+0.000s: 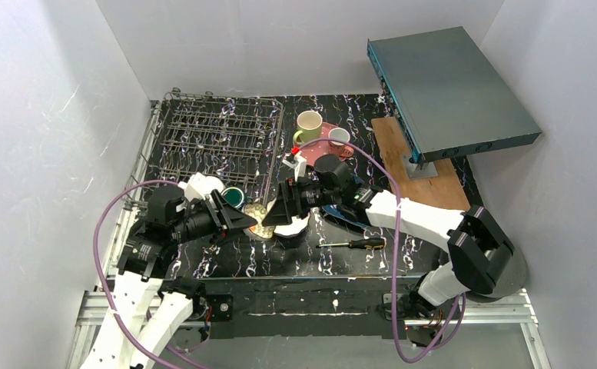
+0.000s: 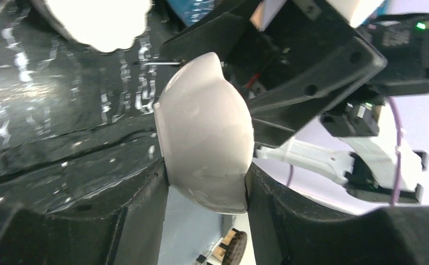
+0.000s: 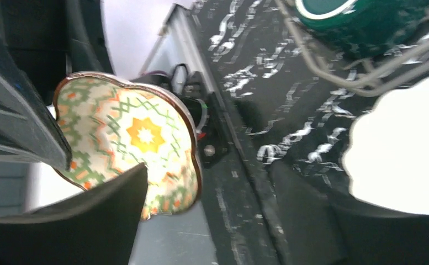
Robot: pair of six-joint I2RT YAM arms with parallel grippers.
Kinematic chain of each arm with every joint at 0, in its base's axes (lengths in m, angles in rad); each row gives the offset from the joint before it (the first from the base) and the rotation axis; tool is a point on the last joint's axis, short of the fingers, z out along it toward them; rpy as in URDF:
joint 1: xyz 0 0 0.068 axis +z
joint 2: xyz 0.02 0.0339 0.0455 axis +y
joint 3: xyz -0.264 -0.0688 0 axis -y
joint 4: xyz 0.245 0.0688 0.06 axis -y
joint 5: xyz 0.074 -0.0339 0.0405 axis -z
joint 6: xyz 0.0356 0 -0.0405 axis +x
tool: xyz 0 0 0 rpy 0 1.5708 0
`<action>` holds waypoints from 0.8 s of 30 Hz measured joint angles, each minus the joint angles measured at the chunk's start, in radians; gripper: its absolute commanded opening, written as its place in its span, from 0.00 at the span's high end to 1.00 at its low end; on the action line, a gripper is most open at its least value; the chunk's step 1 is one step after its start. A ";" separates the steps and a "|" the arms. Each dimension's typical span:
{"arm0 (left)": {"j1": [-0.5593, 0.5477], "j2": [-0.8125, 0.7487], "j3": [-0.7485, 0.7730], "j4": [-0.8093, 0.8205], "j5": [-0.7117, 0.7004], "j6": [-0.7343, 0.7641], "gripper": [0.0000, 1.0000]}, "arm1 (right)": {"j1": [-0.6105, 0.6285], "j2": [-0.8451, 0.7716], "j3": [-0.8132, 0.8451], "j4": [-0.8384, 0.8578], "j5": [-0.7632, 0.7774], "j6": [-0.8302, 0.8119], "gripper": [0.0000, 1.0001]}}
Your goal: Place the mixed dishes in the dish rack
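Left wrist view showed the left gripper (image 2: 206, 187) part-closed on the floral cream bowl (image 2: 206, 132), held on edge at five o'clock of the dish rack (image 1: 218, 134); the right gripper (image 3: 102, 165) stood spread wide around it.

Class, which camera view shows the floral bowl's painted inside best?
The right wrist view: the floral cream bowl faces the lens, its star and zigzag pattern clear. The left wrist view shows only its plain outside; the top view, just a small, partly hidden sliver.
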 measured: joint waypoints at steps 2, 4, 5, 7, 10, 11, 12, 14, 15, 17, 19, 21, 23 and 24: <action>-0.001 0.018 0.030 -0.074 -0.043 0.035 1.00 | -0.001 -0.008 0.001 -0.032 0.031 -0.014 0.02; -0.001 0.045 0.072 -0.138 -0.089 0.074 1.00 | -0.004 -0.029 0.001 -0.079 0.072 -0.032 0.02; -0.001 0.060 0.090 -0.162 -0.109 0.094 1.00 | -0.007 -0.039 0.001 -0.094 0.085 -0.038 0.02; -0.001 0.097 0.127 -0.203 -0.147 0.137 1.00 | -0.022 -0.058 0.000 -0.117 0.117 -0.046 0.02; -0.001 0.182 0.199 -0.272 -0.219 0.209 1.00 | -0.063 -0.078 -0.003 -0.145 0.148 -0.046 0.02; -0.001 0.215 0.231 -0.296 -0.248 0.233 1.00 | -0.079 -0.083 -0.007 -0.153 0.154 -0.045 0.02; -0.001 0.251 0.271 -0.320 -0.285 0.260 1.00 | -0.093 -0.087 -0.013 -0.156 0.159 -0.044 0.02; -0.001 0.322 0.350 -0.352 -0.358 0.312 1.00 | -0.121 -0.098 -0.030 -0.173 0.170 -0.043 0.02; -0.001 0.358 0.393 -0.369 -0.402 0.339 1.00 | -0.132 -0.106 -0.041 -0.183 0.179 -0.043 0.02; -0.001 0.431 0.479 -0.401 -0.510 0.394 1.00 | -0.139 -0.119 -0.059 -0.200 0.188 -0.044 0.02; -0.001 0.497 0.547 -0.417 -0.610 0.443 1.00 | -0.138 -0.126 -0.065 -0.215 0.189 -0.046 0.02; -0.001 0.569 0.603 -0.424 -0.729 0.498 1.00 | -0.137 -0.130 -0.065 -0.226 0.191 -0.050 0.02; 0.000 0.633 0.639 -0.424 -0.834 0.543 1.00 | -0.137 -0.133 -0.065 -0.235 0.191 -0.056 0.02; 0.000 0.639 0.642 -0.424 -0.845 0.548 1.00 | -0.137 -0.133 -0.065 -0.241 0.192 -0.060 0.02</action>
